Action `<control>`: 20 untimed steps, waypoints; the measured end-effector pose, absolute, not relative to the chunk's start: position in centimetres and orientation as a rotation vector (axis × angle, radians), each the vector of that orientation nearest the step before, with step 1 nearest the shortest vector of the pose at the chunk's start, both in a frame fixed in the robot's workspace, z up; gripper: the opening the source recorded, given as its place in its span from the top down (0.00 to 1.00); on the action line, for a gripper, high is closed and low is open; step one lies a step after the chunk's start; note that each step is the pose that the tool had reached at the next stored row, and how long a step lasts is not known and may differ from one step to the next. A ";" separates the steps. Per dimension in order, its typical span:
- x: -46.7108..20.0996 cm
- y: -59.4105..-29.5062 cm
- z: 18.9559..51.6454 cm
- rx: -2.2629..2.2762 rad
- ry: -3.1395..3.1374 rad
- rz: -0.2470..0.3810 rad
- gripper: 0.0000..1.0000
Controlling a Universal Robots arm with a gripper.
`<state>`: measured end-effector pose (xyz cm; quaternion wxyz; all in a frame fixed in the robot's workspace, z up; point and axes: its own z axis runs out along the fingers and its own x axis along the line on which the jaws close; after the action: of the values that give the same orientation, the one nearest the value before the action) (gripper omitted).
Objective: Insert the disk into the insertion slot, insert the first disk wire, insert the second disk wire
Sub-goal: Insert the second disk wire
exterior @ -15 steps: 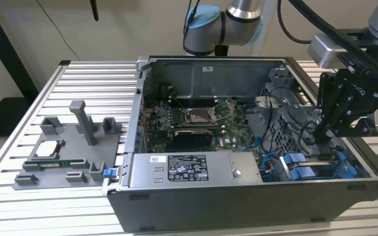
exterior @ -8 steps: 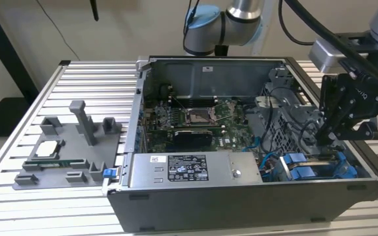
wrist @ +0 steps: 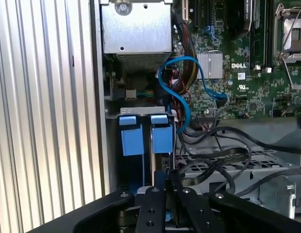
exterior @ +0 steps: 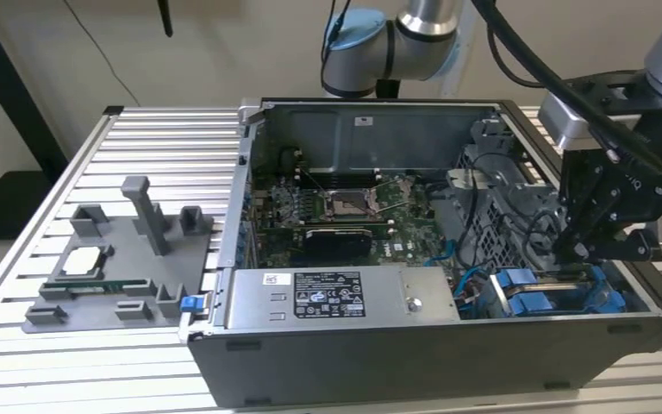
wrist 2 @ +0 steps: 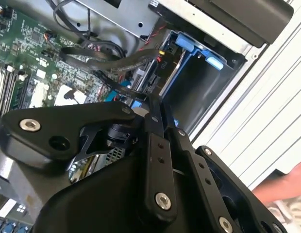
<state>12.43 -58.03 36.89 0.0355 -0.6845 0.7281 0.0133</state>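
The disk (wrist: 161, 137) is seen edge-on in the first wrist view, standing in the insertion slot (wrist: 125, 170) in a corner of the open computer case (exterior: 423, 362). Of the disk, only its bright blue carrier tab and a thin dark edge below it are shown. Two such blue tabs are counted side by side, and the second blue tab (wrist: 131, 136) is set just beside the first. In the second wrist view, the slot's grey wall (wrist 2: 199, 82) and blue rails are shown.

The gripper (wrist: 162, 175) is lowered into that corner, at the exterior view's right, with its jaws drawn narrow and the tips almost together at the disk's edge. Whether anything is clamped between them cannot be told.

One blue cable (wrist: 182, 65) is looped between the motherboard (wrist: 238, 73) and the bay, among several black cables. One silver power-supply box (exterior: 337, 297) is mounted along the case's near wall. One hand (wrist 2: 286, 189) of a person is seen outside the case in the second wrist view.
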 end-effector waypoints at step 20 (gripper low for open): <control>12.3 -58.0 34.9 -2.071 2.200 0.013 1.00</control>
<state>12.25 -58.02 34.94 0.0601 -0.6843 0.7267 0.0044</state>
